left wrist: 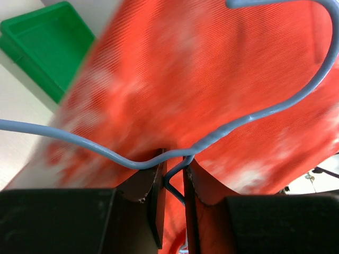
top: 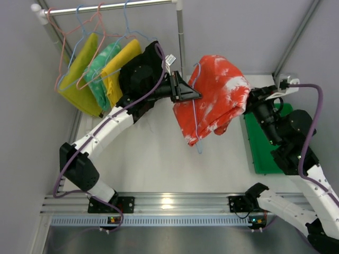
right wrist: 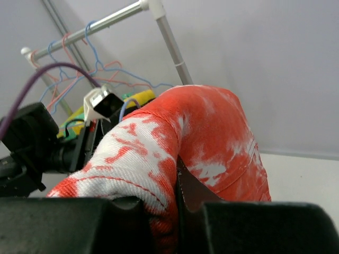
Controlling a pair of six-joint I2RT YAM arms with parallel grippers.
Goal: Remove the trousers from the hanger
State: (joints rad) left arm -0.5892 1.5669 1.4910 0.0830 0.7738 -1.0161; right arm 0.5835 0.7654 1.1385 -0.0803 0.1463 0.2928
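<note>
Over white table (top: pixel 148 159), left tool (top: pixel 197 96) clamps hanger (top: pixel 196 120), right tool (top: pixel 249 100) trousers (top: pixel 220 92).

The left arm (top: pixel 106 124) and right arm (top: pixel 318 177) have white shells between black joint housings. Behind the black wedge-fingered left gripper (top: pixel 197 96) and the right gripper (top: pixel 250 100), a purple cable (top: pixel 319 103) runs along each arm.

No legible text, no legible labels, no brand marks, no numbers or signs in any view.
</note>
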